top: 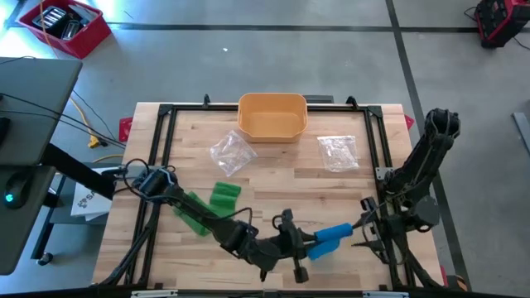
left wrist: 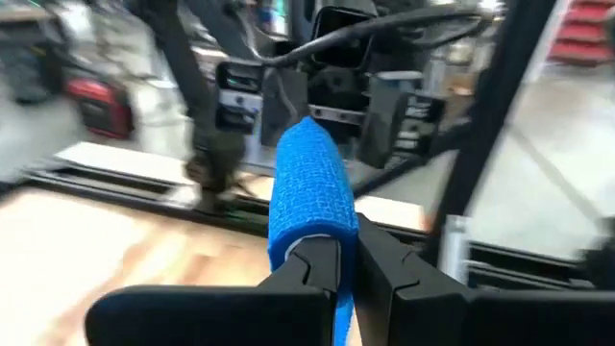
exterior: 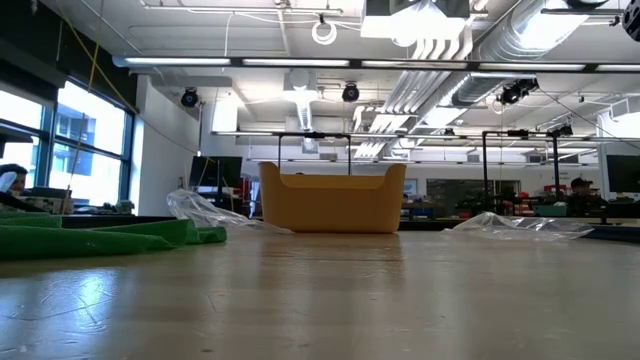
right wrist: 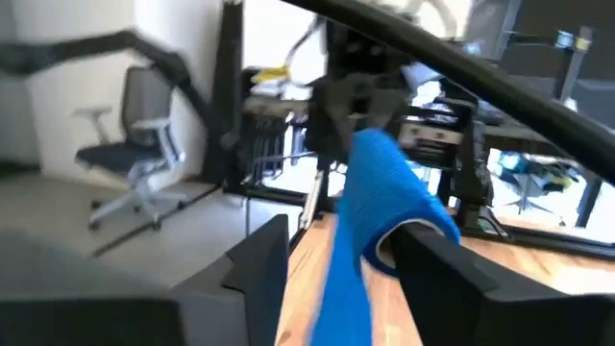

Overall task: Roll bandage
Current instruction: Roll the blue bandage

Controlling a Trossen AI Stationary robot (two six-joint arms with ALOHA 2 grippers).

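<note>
A blue bandage roll (top: 331, 238) is held clear of the table near its front edge, between my two grippers. My left gripper (top: 305, 247) comes from the left and is shut on the roll's left end. My right gripper (top: 362, 223) is at the roll's right end, open, with one finger at the roll (right wrist: 384, 192) and the other apart from it. A blue strip (right wrist: 336, 288) hangs from the roll near the left fingers. Two green bandages (top: 224, 195) lie on the table behind my left arm. Neither gripper nor the blue roll shows in the low view. My left gripper (left wrist: 348, 264) pinches the roll's near end (left wrist: 312, 231) between its two fingers, coming level from the table's left, along the roll. The roll sticks out beyond the fingertips, lifted clear of the table. My right gripper (right wrist: 346, 245) touches the roll's open end (right wrist: 413, 231) with one finger (right wrist: 437, 264). I cannot tell whether that finger is inside the roll. The other finger (right wrist: 259, 255) stands apart from the roll.
A yellow bin (top: 272, 116) stands at the table's far middle. Two clear plastic bags (top: 230, 151) (top: 338, 151) lie in front of it. A black frame (top: 166, 124) runs around the table top. The green bandage (exterior: 100, 238) also shows in the low view.
</note>
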